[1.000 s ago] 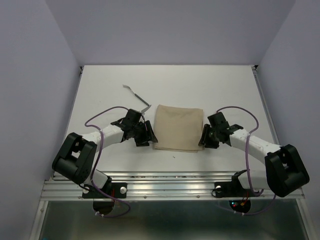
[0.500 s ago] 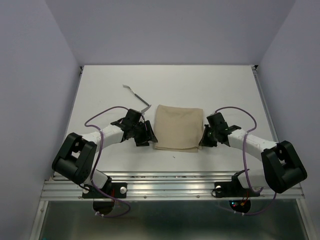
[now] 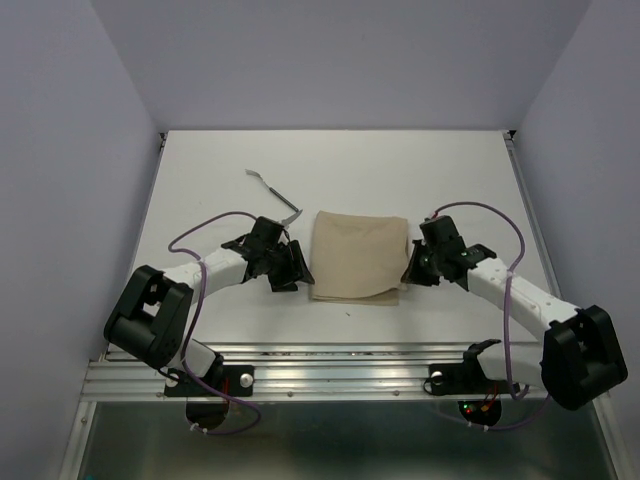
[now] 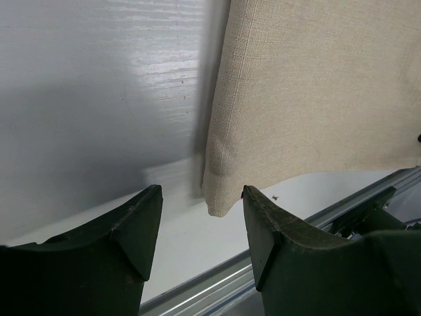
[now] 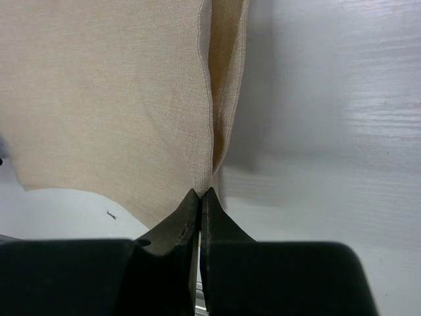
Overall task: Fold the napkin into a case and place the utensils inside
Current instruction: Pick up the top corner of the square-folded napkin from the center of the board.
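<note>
Beige napkin (image 3: 357, 255), clamped at one corner by the right gripper (image 5: 200, 195), wants the left gripper (image 4: 200, 195), jaws apart at the other, closing before both lift.

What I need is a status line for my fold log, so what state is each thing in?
napkin: folded, near right corner lifted off the table.
utensils: bare on the table, outside the napkin.
left claw: open at the napkin's near left corner, not gripping.
right claw: shut on the napkin's near right corner.
</note>
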Motion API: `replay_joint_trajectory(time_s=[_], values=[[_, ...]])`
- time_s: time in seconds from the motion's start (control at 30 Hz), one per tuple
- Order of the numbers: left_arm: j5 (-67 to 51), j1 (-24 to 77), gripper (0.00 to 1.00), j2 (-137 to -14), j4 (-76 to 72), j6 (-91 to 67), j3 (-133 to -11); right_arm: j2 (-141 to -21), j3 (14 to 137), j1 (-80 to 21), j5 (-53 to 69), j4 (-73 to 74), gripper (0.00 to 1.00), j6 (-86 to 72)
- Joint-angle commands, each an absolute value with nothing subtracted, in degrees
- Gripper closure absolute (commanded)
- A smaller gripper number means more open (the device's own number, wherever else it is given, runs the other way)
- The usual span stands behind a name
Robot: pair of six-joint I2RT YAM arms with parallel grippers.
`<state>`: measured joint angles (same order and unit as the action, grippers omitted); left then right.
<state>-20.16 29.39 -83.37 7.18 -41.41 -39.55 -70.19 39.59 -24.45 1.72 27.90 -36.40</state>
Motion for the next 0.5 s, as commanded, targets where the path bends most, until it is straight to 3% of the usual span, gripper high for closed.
replay_joint_trajectory(time_s=[0.0,0.37,0.4,0.47], values=[[-18.81,29.27,0.38,-80.77,8.61,-40.87,-42.71,-67.5,41.22,-24.79,2.46,32.08,0.99,-35.16],[-18.11,29.27,0.38,-80.95,7.82,-42.71,-41.57,-65.92,32.25,-27.77,5.28,31.64,0.99,-40.25],[-18.28,29.27,0.38,-80.95,7.65,-42.8,-41.57,-66.88,32.34,-27.77,4.75,32.08,0.85,-40.51],[-18.46,29.27,0.38,-80.77,7.65,-42.8,-41.75,-67.76,32.87,-27.77,2.03,32.87,0.72,-41.13]])
